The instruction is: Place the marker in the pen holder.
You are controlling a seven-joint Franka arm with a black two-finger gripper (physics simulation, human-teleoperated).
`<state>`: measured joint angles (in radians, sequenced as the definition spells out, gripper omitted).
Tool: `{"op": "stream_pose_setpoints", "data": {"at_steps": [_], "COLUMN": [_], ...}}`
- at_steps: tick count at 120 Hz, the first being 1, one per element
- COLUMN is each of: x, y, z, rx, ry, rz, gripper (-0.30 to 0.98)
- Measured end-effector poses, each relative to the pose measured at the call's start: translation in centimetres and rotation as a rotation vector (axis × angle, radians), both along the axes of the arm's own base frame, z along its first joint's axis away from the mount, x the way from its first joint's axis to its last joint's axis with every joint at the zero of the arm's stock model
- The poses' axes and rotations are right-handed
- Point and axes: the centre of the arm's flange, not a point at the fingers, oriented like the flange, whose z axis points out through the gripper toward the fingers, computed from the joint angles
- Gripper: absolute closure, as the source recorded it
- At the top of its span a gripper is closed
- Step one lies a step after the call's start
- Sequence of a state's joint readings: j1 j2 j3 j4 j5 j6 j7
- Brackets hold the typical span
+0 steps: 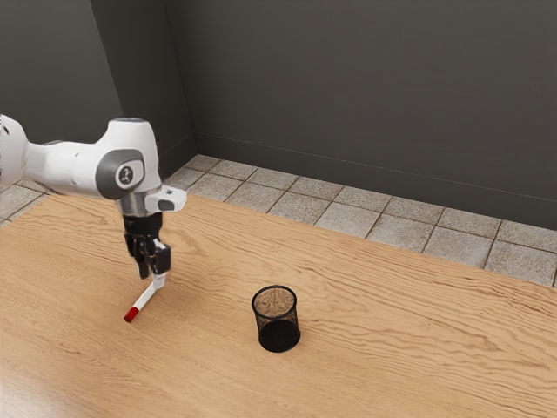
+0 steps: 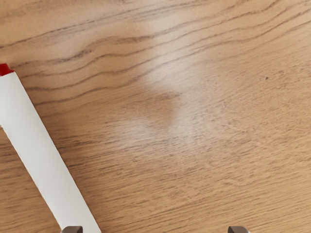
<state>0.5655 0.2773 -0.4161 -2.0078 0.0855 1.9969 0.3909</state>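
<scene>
Just under the gripper (image 1: 154, 273), the marker (image 1: 146, 297) lies on the table (image 1: 392, 348), red end toward seven o'clock in the exterior view. The fingers stand apart, gripping nothing, likely ready to straddle it once better centred. At four o'clock stands the pen holder (image 1: 278, 337), upright, its rim an edge to clear; dark wall (image 1: 374, 96) beyond, toward one.

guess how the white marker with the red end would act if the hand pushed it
The white marker with the red end may well roll, lying on its side on the flat wooden table. Its straight, unbent barrel suggests it's stiff, and being slim, it's probably light.
</scene>
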Motion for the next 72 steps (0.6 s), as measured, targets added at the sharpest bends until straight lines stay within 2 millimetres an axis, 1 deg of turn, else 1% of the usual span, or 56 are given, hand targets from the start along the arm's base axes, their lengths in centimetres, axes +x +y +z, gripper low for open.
{"op": "stream_pose_setpoints", "data": {"at_steps": [9, 20, 49, 59, 72], "x": [0.4, 1.4, 3.3, 4.2, 4.9], "y": [1.1, 1.2, 3.2, 3.5, 4.3], "z": [-1.3, -1.9, -4.4, -4.9, -5.6], "rx": [0.009, 0.029, 0.088, 0.095, 0.093], "ry": [-0.005, -0.025, -0.044, -0.050, -0.054], "rz": [0.017, 0.004, 0.030, 0.059, 0.108], "gripper": [0.35, 0.37, 0.39, 0.39, 0.39]}}
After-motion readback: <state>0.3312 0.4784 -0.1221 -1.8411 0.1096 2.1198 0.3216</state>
